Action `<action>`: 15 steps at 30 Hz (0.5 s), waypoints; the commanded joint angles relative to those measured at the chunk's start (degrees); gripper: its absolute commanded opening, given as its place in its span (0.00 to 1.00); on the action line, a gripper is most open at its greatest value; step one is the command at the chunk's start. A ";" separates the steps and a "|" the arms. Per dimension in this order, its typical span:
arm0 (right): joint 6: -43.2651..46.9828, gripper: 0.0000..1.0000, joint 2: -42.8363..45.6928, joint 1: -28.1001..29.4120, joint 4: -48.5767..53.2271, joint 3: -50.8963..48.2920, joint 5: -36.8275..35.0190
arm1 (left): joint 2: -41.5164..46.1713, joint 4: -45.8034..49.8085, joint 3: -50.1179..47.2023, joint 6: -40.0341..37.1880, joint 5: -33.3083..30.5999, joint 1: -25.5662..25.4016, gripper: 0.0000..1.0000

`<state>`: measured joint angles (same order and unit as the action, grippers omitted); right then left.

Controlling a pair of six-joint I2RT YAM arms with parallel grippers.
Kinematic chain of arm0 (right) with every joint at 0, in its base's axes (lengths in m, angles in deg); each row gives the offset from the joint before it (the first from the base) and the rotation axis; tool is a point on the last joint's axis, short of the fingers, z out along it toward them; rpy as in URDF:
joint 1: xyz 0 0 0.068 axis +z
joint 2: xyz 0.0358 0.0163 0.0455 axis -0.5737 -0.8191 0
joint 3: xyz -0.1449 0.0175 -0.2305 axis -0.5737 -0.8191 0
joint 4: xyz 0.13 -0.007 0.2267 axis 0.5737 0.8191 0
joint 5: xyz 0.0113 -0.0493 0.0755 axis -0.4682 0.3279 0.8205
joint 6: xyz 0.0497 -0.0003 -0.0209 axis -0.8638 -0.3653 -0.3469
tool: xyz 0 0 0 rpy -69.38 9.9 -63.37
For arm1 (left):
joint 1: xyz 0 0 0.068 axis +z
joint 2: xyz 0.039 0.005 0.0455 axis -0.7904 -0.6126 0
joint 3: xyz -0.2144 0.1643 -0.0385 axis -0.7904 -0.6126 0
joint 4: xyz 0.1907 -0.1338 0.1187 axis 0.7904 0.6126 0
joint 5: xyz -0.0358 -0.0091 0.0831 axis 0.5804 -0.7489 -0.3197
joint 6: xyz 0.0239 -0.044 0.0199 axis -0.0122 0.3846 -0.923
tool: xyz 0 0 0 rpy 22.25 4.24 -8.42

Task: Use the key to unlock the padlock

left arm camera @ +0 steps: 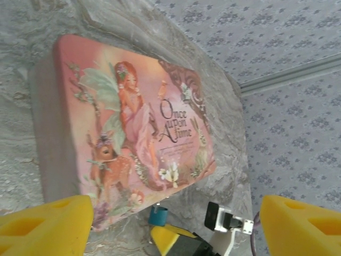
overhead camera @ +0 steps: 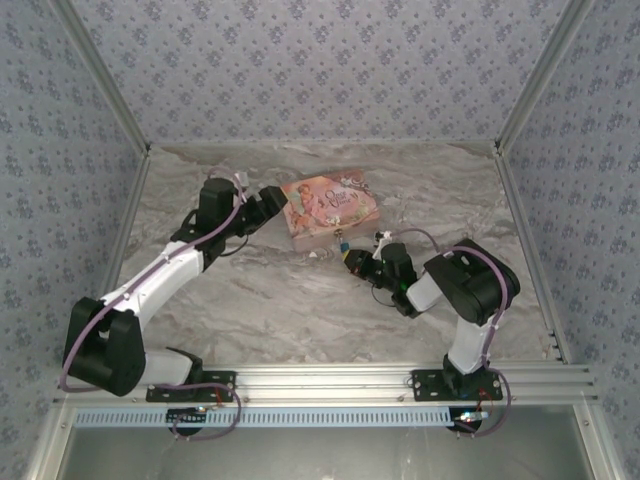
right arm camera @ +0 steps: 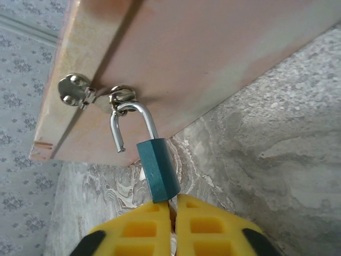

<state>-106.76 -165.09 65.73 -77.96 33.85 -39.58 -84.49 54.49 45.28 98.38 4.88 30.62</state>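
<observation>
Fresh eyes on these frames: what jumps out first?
The pink fairy-and-fawn box sits at the centre of the top view and looms large in the left wrist view. In the right wrist view the teal padlock hangs from the box's hasp with its shackle open, one end free. The right gripper sits just below the padlock, nearly closed; the left gripper stands wide open beside the box.

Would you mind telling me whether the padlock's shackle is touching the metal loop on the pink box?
Touching. The right wrist view shows the open shackle hooked through the loop on the pink box, metal against metal.
</observation>
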 commanded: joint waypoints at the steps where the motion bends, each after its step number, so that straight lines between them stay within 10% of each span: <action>1: -1.03 0.23 -0.15 -0.90 7.41 -1.87 -1.13 | 1.50 1.78 -0.34 -1.73 -0.71 0.72 0.82; 15: 7.74 0.67 13.17 -2.42 21.21 -4.65 -5.76 | 1.35 4.72 -0.47 -3.60 -1.59 2.23 0.84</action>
<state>-102.56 -153.92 63.96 -67.07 30.58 -42.26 -84.49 57.77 45.22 96.54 3.96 32.39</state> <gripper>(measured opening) 0.660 0.840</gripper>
